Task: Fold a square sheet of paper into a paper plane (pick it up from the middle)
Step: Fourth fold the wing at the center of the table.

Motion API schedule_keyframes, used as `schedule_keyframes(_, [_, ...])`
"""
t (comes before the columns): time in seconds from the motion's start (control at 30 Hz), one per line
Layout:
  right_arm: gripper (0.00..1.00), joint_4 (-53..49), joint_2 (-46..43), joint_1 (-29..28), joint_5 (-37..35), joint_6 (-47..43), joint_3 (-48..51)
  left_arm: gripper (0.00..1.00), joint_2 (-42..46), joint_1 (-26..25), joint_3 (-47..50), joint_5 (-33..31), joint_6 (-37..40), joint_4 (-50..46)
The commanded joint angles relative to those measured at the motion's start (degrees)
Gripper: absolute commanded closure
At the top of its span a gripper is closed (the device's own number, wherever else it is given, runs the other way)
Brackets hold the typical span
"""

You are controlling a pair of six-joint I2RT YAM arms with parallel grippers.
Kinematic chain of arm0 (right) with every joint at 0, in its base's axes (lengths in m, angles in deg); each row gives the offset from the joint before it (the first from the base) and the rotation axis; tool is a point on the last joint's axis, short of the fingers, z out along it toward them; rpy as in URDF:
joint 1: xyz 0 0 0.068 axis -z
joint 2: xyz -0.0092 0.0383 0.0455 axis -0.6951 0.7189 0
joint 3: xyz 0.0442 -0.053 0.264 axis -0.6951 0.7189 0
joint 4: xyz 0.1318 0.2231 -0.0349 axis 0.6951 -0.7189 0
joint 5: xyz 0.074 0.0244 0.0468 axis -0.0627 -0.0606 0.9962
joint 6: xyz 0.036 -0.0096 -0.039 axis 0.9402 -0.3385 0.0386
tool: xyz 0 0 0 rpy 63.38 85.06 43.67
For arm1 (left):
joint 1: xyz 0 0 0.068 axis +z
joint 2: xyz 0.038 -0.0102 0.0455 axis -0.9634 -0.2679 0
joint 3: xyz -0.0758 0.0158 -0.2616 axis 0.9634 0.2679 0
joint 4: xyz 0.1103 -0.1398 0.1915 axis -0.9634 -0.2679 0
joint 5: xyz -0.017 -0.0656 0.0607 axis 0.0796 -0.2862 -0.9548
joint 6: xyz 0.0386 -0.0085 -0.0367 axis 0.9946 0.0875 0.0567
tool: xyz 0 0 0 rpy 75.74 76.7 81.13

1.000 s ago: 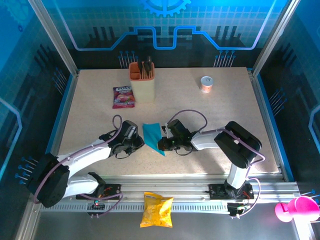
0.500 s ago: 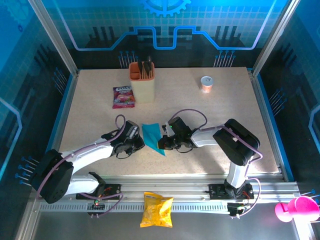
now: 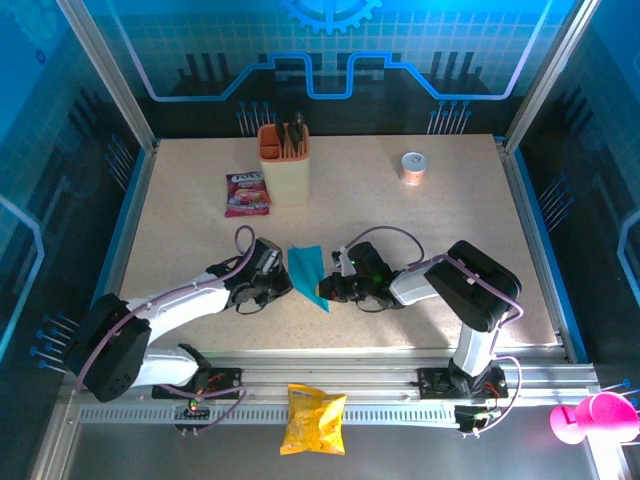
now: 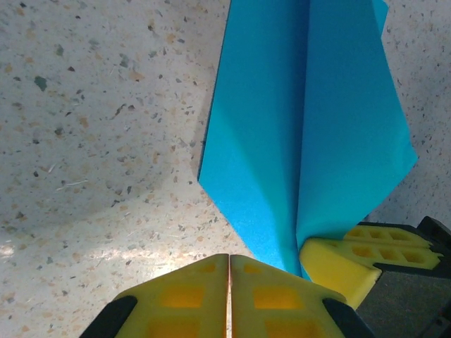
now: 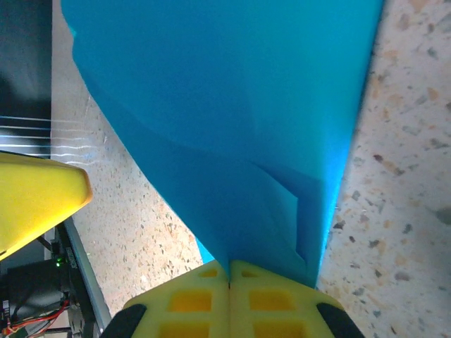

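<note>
The paper plane [image 3: 308, 272] lies mid-tabletop [image 3: 450, 220]. The fingers of the right gripper [image 5: 230, 266] pinch its pointed end. The fingers of the left gripper [image 4: 230, 262] are closed and empty, just beside it. Risk: pulling by this single thin tip may tear or unfold the layers.

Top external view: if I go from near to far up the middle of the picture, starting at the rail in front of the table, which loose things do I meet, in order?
yellow crisp bag → paper plane → orange-cream holder
</note>
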Motion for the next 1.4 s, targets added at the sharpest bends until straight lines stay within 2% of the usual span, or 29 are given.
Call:
schedule_keyframes(0.0, [1.0, -6.9, 3.9, 0.0, -2.0, 1.1, 3.1, 0.9, -1.4, -0.7, -1.3, 0.0, 0.9, 3.7])
schedule_keyframes(0.27, [1.0, -5.4, 5.1, 0.1, -2.1, 2.1, 3.7, 1.0, -4.3, -2.0, -2.1, 2.7, 2.9, 12.2])
schedule_keyframes(0.77, [1.0, 1.7, 8.5, 0.5, -0.7, 5.3, 6.3, 1.0, -7.7, -2.1, 0.7, 3.1, 4.6, 19.1])
schedule_keyframes(1.37, [1.0, 4.6, 10.0, 1.2, 0.1, 6.3, 7.3, 1.0, -12.2, -2.1, -0.6, 4.6, 5.6, 23.6])
